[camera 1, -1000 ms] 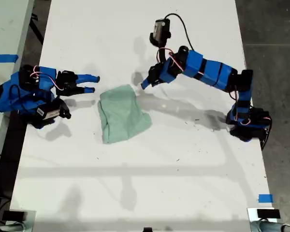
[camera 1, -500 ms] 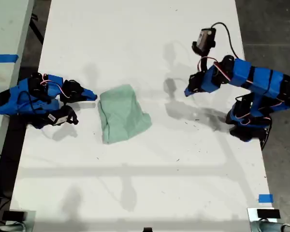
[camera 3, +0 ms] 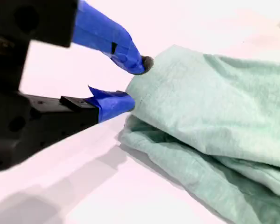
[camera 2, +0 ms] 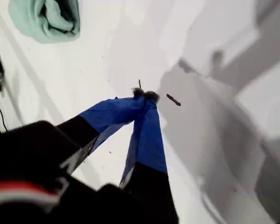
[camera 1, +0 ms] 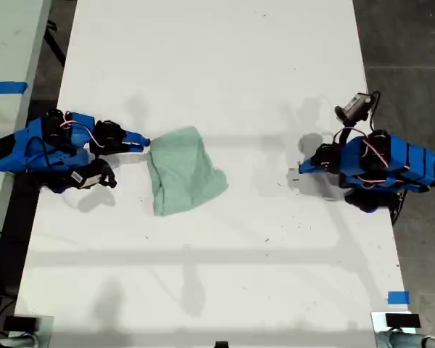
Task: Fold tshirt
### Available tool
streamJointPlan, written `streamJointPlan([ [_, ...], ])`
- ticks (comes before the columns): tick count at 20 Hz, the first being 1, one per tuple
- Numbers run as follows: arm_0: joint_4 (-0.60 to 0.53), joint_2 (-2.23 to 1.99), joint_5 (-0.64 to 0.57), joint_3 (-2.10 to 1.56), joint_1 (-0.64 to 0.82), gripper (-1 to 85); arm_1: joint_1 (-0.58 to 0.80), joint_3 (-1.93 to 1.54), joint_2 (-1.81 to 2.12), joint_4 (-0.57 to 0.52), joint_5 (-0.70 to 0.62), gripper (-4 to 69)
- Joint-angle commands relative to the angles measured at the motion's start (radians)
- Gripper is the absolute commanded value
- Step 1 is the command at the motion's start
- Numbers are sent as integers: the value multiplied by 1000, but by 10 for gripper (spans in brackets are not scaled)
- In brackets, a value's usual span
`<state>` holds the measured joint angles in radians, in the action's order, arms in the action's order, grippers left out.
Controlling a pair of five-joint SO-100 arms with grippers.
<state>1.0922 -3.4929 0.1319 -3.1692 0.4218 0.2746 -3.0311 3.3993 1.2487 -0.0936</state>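
Toward the exterior view's left of the white table (camera 1: 225, 65) lies the tshirt (camera 1: 183, 170), a pale mint-green bundle folded over on itself into a rough upright rectangle, with a rounded lobe bulging out toward the exterior view's right. In the second wrist view its layers stack loosely, an upper sheet draped over darker folds beneath.

At the bundle's upper corner on the exterior view's left sits my second gripper (camera 3: 130, 84). Its two blue fingers stand slightly apart, tips right at the cloth's edge, hovering just above it; nothing is clamped between them that I can make out. The arm behind it lies low along the table's edge on the exterior view's left, red and white wires looped over its blue body.

Well apart, on the exterior view's right of the table, my first gripper (camera 2: 144, 95) rests over bare tabletop. Its blue fingers meet at the tips, holding nothing. A small dark fleck (camera 2: 173, 100) lies on the table just beside those tips. In the first wrist view the tshirt shows only far off, with open table between it and the fingers.

A strip of blue tape (camera 1: 397, 297) marks the table near the exterior view's lower right corner, and another blue strip (camera 1: 6, 88) crosses the neighbouring surface at the exterior view's left edge.
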Motion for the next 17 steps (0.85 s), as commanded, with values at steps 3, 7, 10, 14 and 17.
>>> streamJointPlan([
  [3, 6, -104, -14, -12, -5, 118, 23, -32, 89, 32, -146, 56],
  [7, 6, -104, -14, -12, -5, 120, 12, -31, 92, 37, -746, 46],
  [10, 6, -104, -14, -12, -5, 120, 14, -31, 92, 37, -747, 42],
  [14, 6, -104, -15, -12, -5, 120, 14, -31, 92, 37, -747, 41],
  [17, 6, -104, -15, -12, -5, 120, 14, -31, 92, 37, -747, 40],
])
